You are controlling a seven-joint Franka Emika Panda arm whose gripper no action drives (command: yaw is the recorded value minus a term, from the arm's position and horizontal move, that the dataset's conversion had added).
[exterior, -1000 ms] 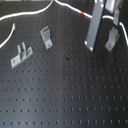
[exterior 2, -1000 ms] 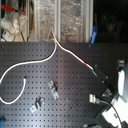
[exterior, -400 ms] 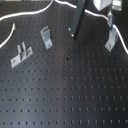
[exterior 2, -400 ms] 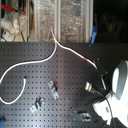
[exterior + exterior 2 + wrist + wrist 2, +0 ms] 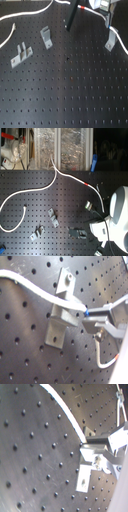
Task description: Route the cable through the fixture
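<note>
Black perforated bench [image 5: 65,90] carries everything. In the second exterior view I see the white arm [image 5: 117,215] bulking over the bench's right edge.

The cable [image 5: 30,193] is the longest item. In the second exterior view it loops across the bench and runs up to the arm. In the first wrist view the cable [image 5: 30,282] comes in across the face of the fixture [image 5: 62,306], crossing just below its upper tab. I cannot tell whether it touches the metal there.

The fixture [image 5: 111,40] stands leaning on the bench, directly under the gripper as the first exterior view shows it. The wider step-bent bracket [image 5: 46,36] sits well apart from the fixture, toward the first exterior view's left. The flat plate with two prongs [image 5: 20,54] lies farther from the fixture on that same side.

Gripper [image 5: 87,313]: the fingers [image 5: 102,320] are clenched on the cable, just beside the fixture. The second wrist view agrees, with the cable ending at the gripper [image 5: 82,445].

The cable's red band [image 5: 89,184] is near the arm.
</note>
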